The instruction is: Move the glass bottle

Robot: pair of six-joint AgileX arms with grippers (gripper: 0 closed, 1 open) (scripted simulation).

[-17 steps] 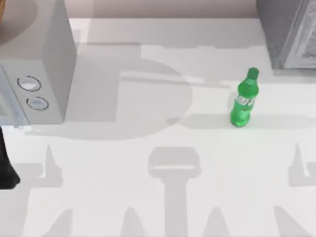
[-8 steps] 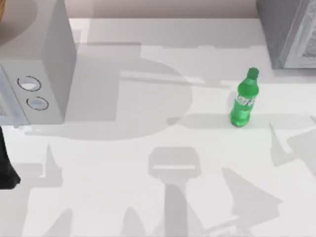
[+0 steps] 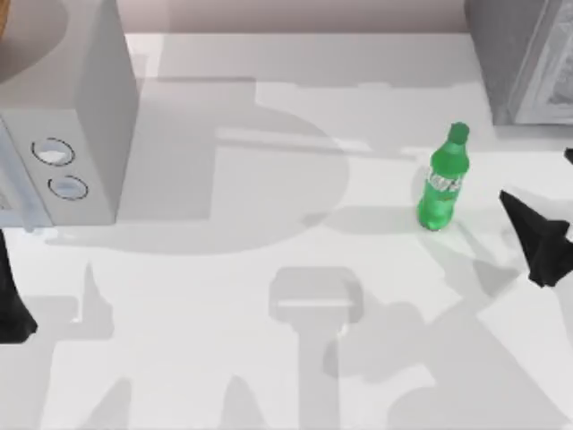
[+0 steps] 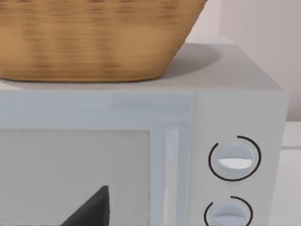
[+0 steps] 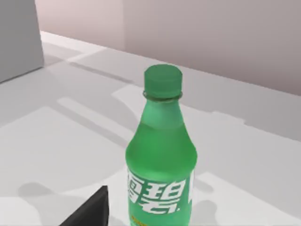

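**Right arm closing in on the green bottle**

The glass bottle point(image 3: 444, 184) stands upright on the white table point(image 3: 269, 358), toward the right edge and nearer the far side, not far from the grey cabinet point(image 3: 524, 58) in the far right corner. Its green cap is on and the white-lettered label wraps its middle. Nothing touches it.

The right gripper point(image 3: 537, 237) is over the table's right edge, near the bottle but apart from it, on the side facing the right edge. From its wrist camera the bottle looms large and centred, with one dark fingertip point(image 5: 89, 209) low in the foreground. I cannot tell how its jaws stand.

The left gripper point(image 3: 13, 309) sits at the left edge in front of the microwave point(image 3: 63, 116), which carries a wicker basket point(image 4: 94, 37) on top; I cannot tell its jaw state either.

This looks like the approach step, the grasp not yet made. The next move calls for bringing the fingers either side of the bottle's body, level and square, since a tall narrow bottle would tip easily from a sideways nudge.
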